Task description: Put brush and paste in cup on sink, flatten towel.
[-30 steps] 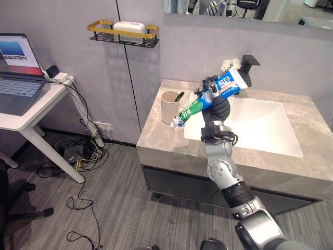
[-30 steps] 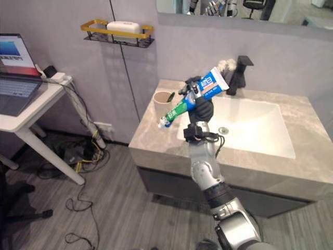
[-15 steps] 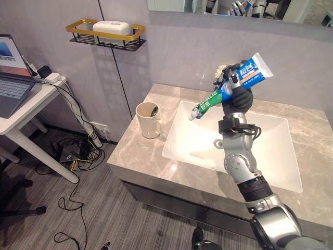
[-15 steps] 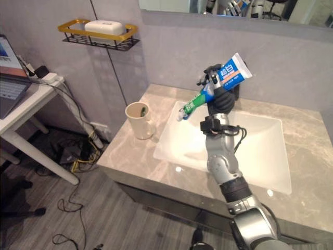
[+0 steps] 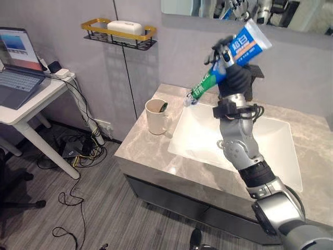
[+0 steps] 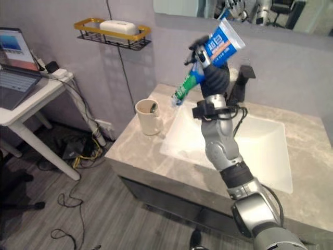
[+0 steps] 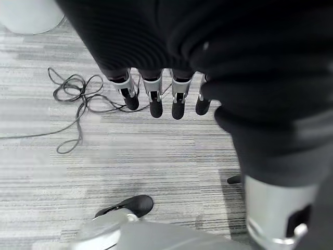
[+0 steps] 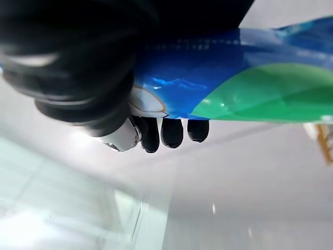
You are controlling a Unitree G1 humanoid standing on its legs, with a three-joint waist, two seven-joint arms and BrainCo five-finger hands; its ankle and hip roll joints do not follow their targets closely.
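The toothpaste tube (image 5: 229,61) slants cap-down toward the cup (image 5: 155,116) at the surface's (image 5: 156,156) left edge, gripped by the raised right robot hand (image 5: 234,78). The left robot hand (image 7: 156,99) hangs, fingers relaxed, empty.

A gold-rimmed black wire shelf (image 5: 118,33) is mounted on the grey wall and carries a white soap-like block (image 5: 125,26). A white desk (image 5: 28,99) stands left of the counter, supporting an open laptop (image 5: 16,66). Cables (image 5: 78,148) lie on the floor beneath it.
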